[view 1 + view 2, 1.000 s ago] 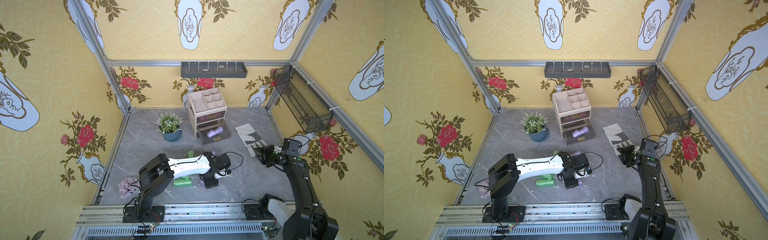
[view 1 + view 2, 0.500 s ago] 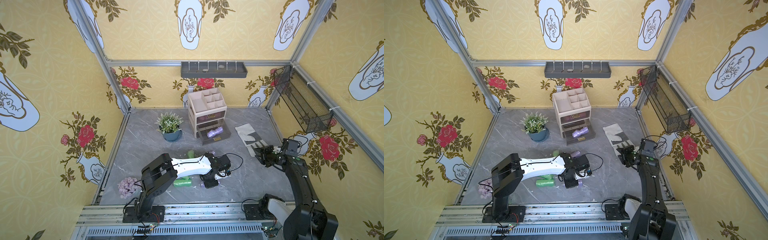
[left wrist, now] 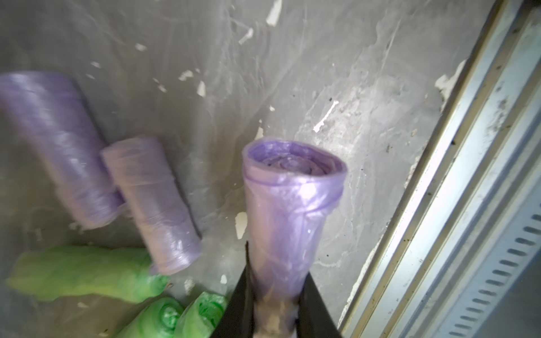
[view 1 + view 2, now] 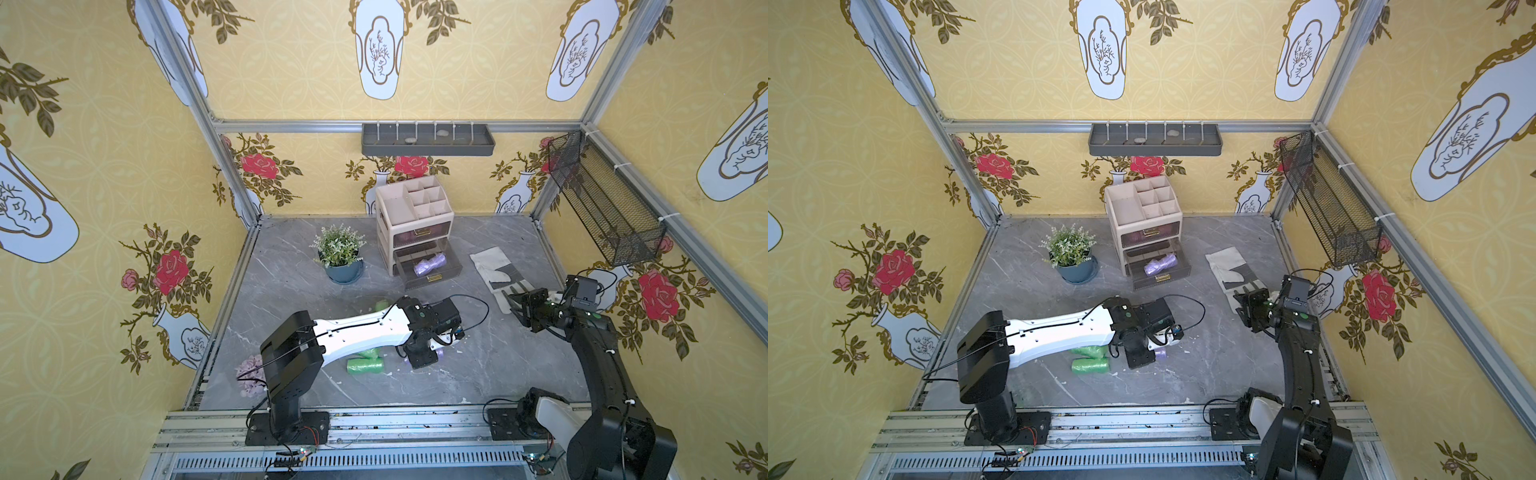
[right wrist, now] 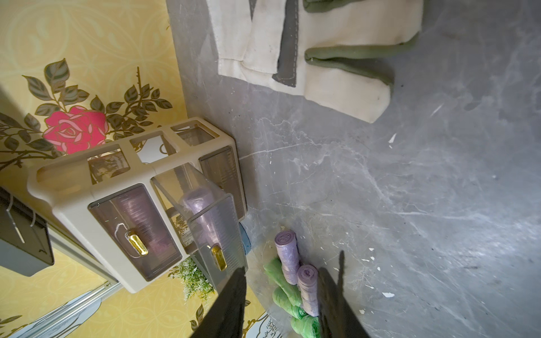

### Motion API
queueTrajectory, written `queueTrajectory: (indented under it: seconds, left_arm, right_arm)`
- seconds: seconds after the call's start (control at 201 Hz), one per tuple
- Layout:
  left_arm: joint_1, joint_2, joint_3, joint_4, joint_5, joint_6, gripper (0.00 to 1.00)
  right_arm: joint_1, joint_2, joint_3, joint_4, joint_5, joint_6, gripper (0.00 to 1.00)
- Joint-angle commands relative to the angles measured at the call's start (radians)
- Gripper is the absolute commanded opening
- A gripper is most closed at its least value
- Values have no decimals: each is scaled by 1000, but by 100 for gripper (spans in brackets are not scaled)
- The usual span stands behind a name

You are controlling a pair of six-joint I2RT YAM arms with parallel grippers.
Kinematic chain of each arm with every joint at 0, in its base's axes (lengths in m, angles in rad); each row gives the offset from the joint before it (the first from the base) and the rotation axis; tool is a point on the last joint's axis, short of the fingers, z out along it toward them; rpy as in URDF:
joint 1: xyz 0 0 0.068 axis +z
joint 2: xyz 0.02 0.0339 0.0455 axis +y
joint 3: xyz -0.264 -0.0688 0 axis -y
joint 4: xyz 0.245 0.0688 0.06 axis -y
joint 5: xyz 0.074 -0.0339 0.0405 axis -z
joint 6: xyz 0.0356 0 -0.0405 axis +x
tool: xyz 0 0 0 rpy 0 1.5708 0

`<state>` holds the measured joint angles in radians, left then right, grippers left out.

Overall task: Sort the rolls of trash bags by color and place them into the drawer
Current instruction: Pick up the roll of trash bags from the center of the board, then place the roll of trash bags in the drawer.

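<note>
My left gripper (image 3: pixel 276 281) is shut on the end of a lilac roll (image 3: pixel 292 204), low over the grey floor near the front rail. In both top views it (image 4: pixel 424 357) (image 4: pixel 1142 357) points down beside green rolls (image 4: pixel 365 365) (image 4: pixel 1090 365). Two more lilac rolls (image 3: pixel 55 146) (image 3: pixel 152 204) and three green ones (image 3: pixel 82 272) lie close by. The organiser's lower drawer (image 4: pixel 434 279) (image 4: pixel 1160 277) stands pulled out with a lilac roll (image 4: pixel 430 264) inside. My right gripper (image 4: pixel 515 309) (image 5: pixel 281 295) hangs open and empty at the right.
A potted plant (image 4: pixel 340 257) stands left of the beige organiser (image 4: pixel 411 208). A work glove (image 4: pixel 496 270) lies under the right gripper. A lilac flower cluster (image 4: pixel 249 374) sits by the left arm's base. A wire basket (image 4: pixel 606 208) juts from the right wall.
The left gripper's fingers have closed onto the lilac roll. The left arm shifted only slightly. The right arm has hardly moved.
</note>
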<state>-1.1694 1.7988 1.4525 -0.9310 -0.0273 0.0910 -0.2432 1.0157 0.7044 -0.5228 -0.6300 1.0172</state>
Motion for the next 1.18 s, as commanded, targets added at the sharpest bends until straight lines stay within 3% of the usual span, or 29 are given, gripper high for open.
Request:
queueTrajectory:
  seconds: [0.0,0.224,0.388,0.677,1.175]
  left_arm:
    - [26,-29,92,-111,-120,-14,18]
    - [115,28,441,-179,-303,57,16]
    - [163,254,740,-239,-420,129,16]
    - [237,530,1097,-277,-493,163,16]
    - [281,682,1183,-179,-498,186,21]
  right_arm:
    - [-2,1,27,-18,-18,-10,41]
    - [-24,-9,39,-36,-43,-30,41]
    - [-48,-33,8,-48,-72,-44,41]
    - [-65,-38,-9,-57,-82,-55,41]
    - [-71,3,-4,-37,-89,-58,41]
